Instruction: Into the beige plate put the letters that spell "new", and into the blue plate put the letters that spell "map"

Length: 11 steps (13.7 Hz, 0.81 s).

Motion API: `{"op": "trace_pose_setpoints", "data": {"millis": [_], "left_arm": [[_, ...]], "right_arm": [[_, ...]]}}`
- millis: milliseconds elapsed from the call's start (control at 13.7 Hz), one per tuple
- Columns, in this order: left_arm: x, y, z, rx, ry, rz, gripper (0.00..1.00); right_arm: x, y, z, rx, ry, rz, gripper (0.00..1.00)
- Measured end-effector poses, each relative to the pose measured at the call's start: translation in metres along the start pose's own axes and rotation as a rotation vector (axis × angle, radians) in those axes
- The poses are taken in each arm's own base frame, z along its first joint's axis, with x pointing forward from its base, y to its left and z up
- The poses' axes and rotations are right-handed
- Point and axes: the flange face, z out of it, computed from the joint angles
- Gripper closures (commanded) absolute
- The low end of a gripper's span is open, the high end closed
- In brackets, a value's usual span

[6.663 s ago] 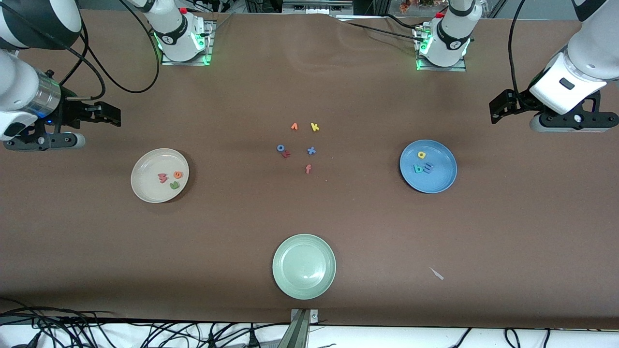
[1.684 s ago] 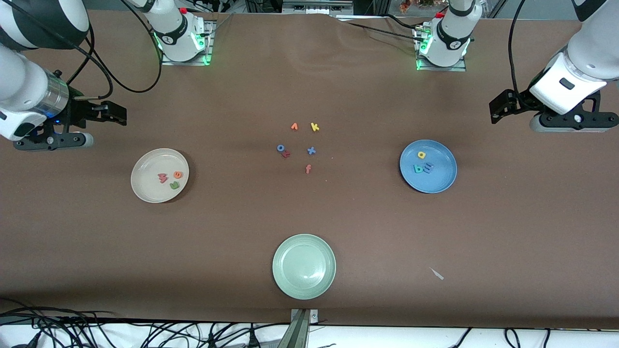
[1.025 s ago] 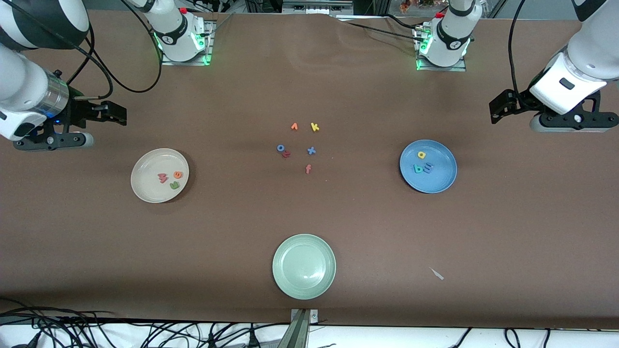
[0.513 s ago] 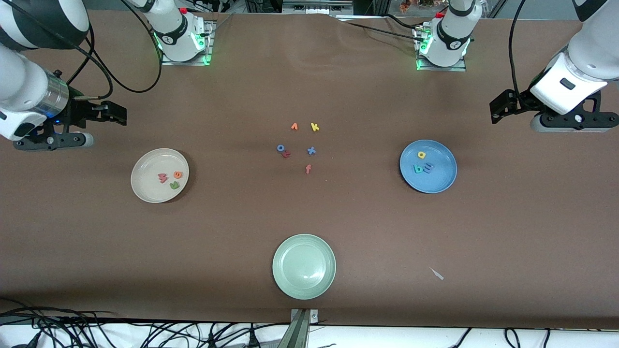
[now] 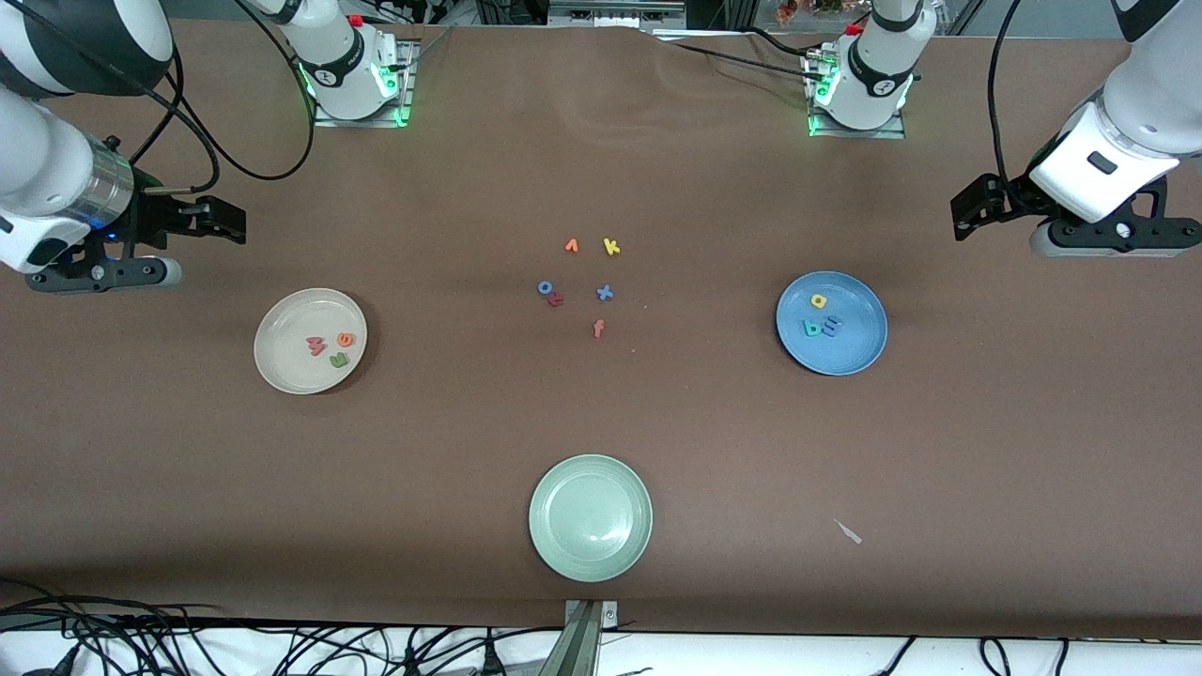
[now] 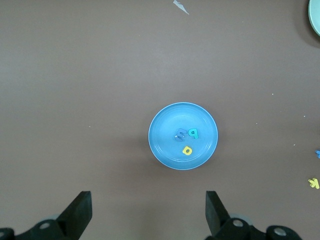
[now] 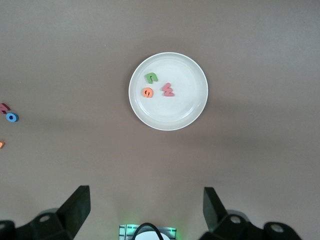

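Brown table (image 5: pixel 751 451): stray letters (image 5: pixel 582 282) mid-table, pale green plate (image 5: pixel 591 517) nearest camera.

Both wrist views cut off their own end effector at the picture's edge, the pale green plate (image 6: pixel 316 15) shows only as a sliver, and the white scrap (image 5: pixel 849 532) is too small to identify

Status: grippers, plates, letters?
Left gripper and right gripper open, empty. New letters in beige plate; map letters in blue plate. Nothing obstructing.
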Motion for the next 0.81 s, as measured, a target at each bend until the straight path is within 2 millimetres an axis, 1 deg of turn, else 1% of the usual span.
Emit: {"op": "trace_pose_setpoints", "data": {"millis": [586,805], "left_arm": [[0.0000,0.0000,0.0000,0.000,0.000,0.000,0.00],[0.0000,0.0000,0.0000,0.000,0.000,0.000,0.00]], "right_arm": [[0.0005,0.0000,-0.0009,0.000,0.007,0.000,0.00],[0.0033,0.0001,-0.0035,0.000,0.035,0.001,0.00]]}}
